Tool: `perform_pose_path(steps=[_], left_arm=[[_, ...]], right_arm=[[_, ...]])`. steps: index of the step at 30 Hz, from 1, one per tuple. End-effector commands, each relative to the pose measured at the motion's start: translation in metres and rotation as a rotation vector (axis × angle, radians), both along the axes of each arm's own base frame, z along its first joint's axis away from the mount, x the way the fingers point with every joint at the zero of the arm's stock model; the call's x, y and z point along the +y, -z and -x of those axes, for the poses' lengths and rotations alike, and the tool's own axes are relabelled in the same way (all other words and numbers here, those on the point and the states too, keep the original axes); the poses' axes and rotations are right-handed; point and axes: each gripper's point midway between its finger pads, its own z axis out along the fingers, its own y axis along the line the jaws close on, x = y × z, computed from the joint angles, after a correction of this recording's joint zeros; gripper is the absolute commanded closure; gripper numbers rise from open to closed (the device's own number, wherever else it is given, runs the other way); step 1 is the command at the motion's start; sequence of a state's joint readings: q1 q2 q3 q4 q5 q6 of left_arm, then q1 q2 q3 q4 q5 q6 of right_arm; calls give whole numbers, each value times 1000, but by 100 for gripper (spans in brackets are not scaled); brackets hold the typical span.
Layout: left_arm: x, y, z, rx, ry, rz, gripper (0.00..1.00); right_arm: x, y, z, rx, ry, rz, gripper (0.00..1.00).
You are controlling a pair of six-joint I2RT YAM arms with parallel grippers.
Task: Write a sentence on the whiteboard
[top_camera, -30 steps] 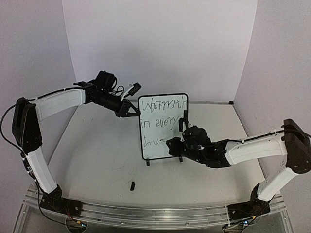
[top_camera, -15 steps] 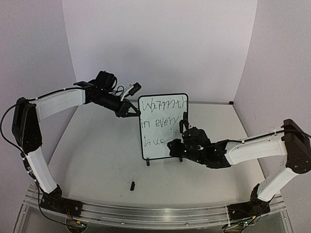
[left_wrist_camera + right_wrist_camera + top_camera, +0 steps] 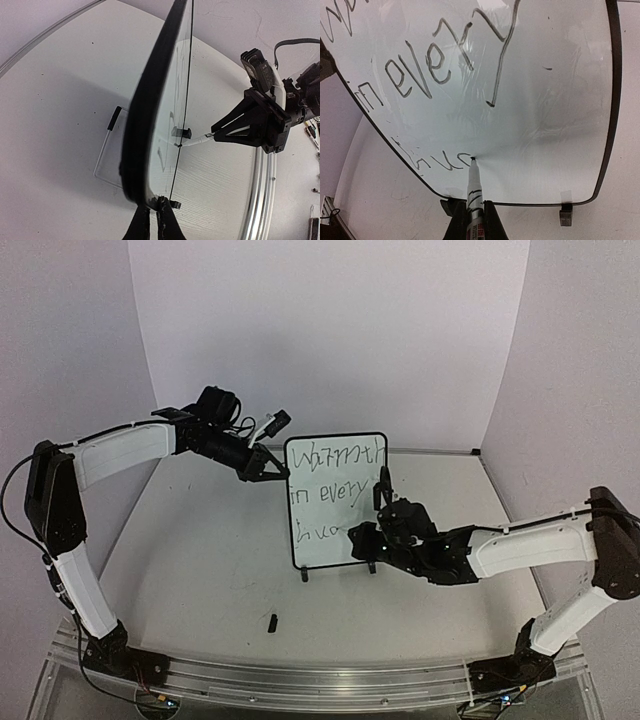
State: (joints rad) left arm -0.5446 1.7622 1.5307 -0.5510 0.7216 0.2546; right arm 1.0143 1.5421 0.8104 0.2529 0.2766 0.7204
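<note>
If the right pincer [image 3: 474, 212], pinching the marker [image 3: 473, 187] whose tip touches the whiteboard [image 3: 555, 115] just ahead, pushes too hard, the whiteboard may slip from the left pincer [image 3: 151, 220] pinching its edge.

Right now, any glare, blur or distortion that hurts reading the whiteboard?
Right wrist: fisheye bows the whiteboard frame, mild glare streaks, sentence and marker sharp. Left wrist: board edge-on, near frame blurred, only reflections. Top external: even light, lettering small, last line hard to read.
</note>
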Motion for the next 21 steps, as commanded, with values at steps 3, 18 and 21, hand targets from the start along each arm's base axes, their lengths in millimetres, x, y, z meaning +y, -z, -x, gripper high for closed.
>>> perform_pose_path(steps=[3, 18, 21], left_arm=[[6, -4, 4, -51, 1, -32, 100], [5, -3, 4, -49, 2, -32, 100], [5, -2, 4, -47, 2, -32, 100]], right_arm=[[1, -25, -13, -55, 34, -37, 100], [-11, 24, 2, 74, 44, 13, 100], [-8, 31, 3, 91, 37, 19, 100]])
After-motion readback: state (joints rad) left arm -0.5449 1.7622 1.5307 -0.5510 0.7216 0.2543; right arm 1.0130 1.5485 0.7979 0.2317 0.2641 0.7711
